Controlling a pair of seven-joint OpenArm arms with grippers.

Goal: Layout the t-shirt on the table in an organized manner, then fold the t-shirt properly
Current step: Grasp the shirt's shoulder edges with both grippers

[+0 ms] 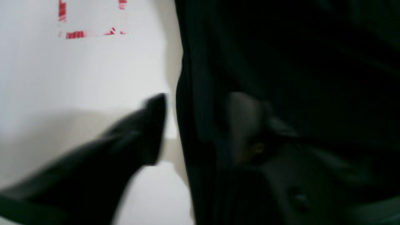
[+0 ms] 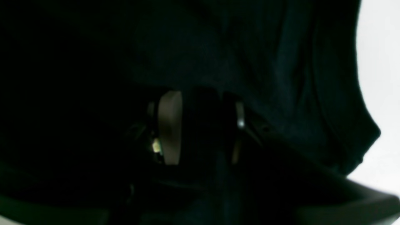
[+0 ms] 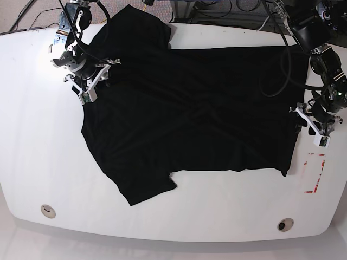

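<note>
We see the shirt (image 3: 190,114) spread on the tabletop (image 3: 227,216), limp, wrinkly; grip hems. Right pincer (image 2: 200,125) part open above cloth; left pincer (image 1: 200,125) apart.

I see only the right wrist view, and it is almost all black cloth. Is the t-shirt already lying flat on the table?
Observer: Yes. The t-shirt lies spread out on the table, with both sleeves out.
Operator: Where is the left pincer?
Observer: The left pincer is at the hem edge, near the red tape.
Operator: Does it hold the hem?
Observer: No. Its jaws are open, and one finger is over bare table.
</note>
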